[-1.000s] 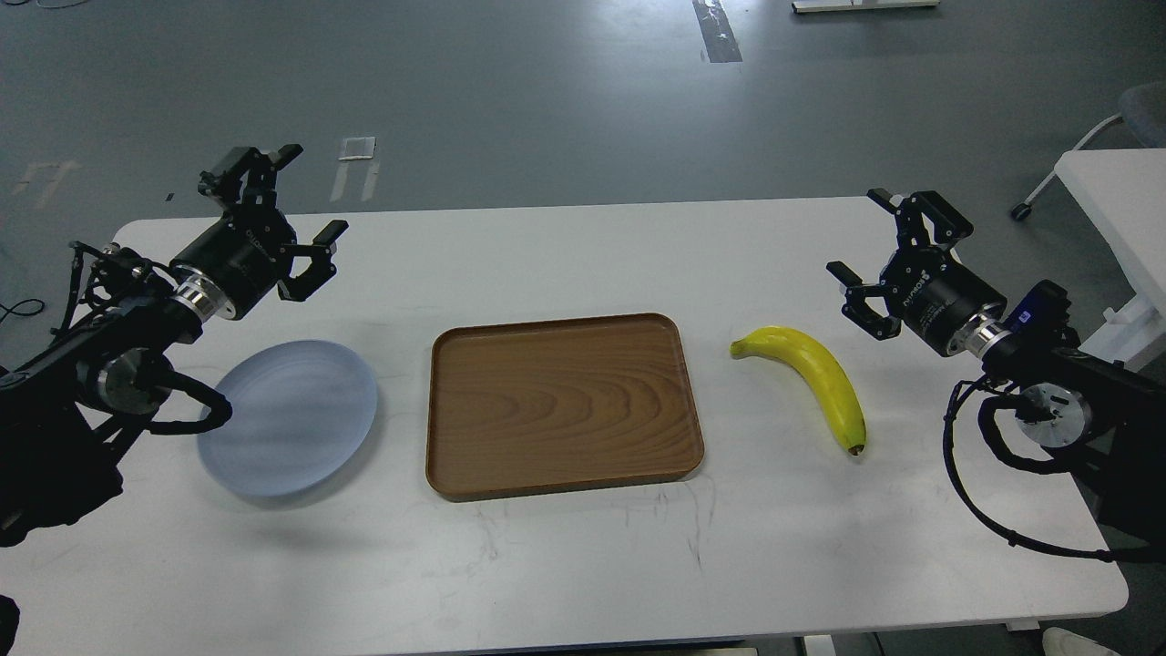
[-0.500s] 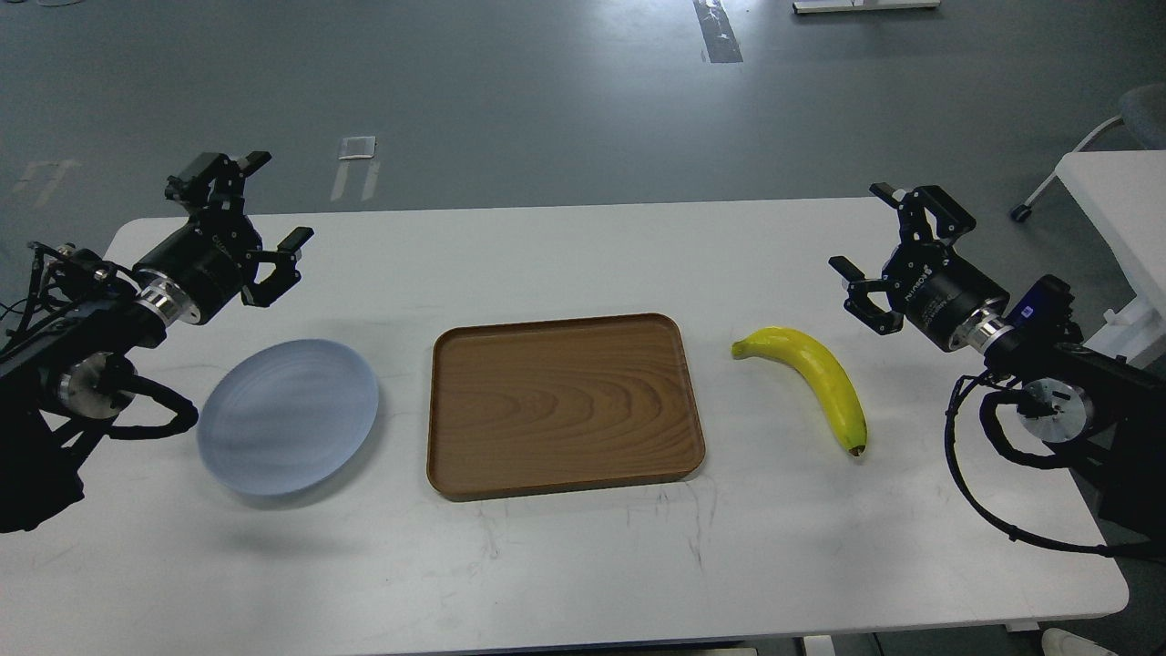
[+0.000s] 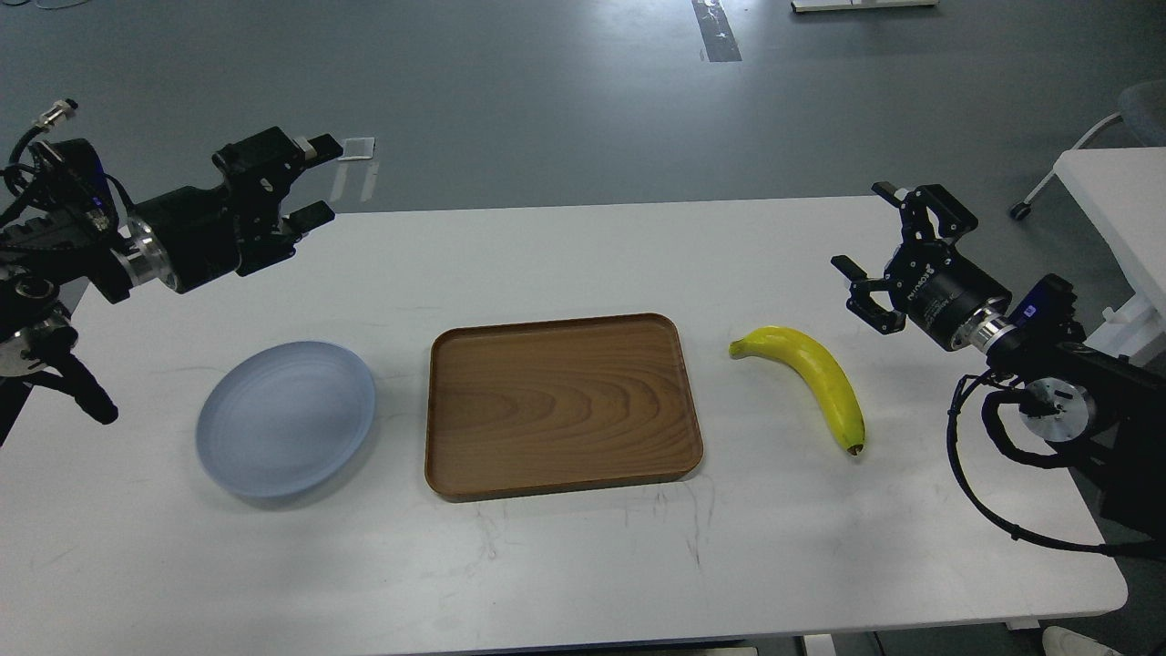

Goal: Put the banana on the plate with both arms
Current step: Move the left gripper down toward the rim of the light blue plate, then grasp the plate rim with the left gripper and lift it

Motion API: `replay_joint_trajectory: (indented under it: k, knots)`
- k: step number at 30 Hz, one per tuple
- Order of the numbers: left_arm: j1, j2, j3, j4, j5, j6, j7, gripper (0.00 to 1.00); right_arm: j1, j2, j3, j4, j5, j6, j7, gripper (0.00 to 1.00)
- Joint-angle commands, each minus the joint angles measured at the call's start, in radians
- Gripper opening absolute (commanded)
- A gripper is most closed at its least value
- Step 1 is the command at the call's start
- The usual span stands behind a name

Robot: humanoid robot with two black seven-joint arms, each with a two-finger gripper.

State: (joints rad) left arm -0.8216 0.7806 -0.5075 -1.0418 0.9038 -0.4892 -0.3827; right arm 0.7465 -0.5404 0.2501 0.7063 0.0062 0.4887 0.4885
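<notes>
The yellow banana lies on the white table right of the wooden tray, dark tip toward the front. The pale blue-grey plate sits empty left of the tray. My left gripper is open and empty, raised above the table's far left part, behind the plate and pointing right. My right gripper is open and empty, held above the table to the right of and behind the banana, apart from it.
A rectangular brown wooden tray lies empty in the middle of the white table. Another white table stands at the far right, past the table edge. Grey floor lies behind.
My left arm has swung up and turned, so its gripper now points right, higher than before. My right gripper, the banana, plate and tray have stayed put.
</notes>
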Motion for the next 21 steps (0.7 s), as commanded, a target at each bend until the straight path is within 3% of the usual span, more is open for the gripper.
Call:
replay_joint_trajectory:
  k: [1, 8, 13, 21]
  knots:
    - [-0.014, 0.06, 0.001, -0.109, 0.281, 0.001, -0.007, 0.99, -0.003, 0.002, 0.0, -0.004, 0.0, 0.0, 0.0, 1.0]
    - [-0.01, 0.092, 0.015, -0.126, 0.752, 0.001, -0.027, 0.99, -0.006, 0.002, 0.0, -0.021, -0.005, 0.0, 0.0, 1.0]
    - [0.009, 0.12, 0.055, -0.075, 0.805, 0.001, -0.033, 0.98, -0.003, 0.002, 0.0, -0.027, -0.014, 0.0, 0.0, 1.0]
    - [0.022, 0.125, 0.248, 0.064, 0.797, 0.023, -0.035, 0.96, 0.001, 0.016, 0.0, -0.034, -0.014, 0.0, 0.0, 1.0]
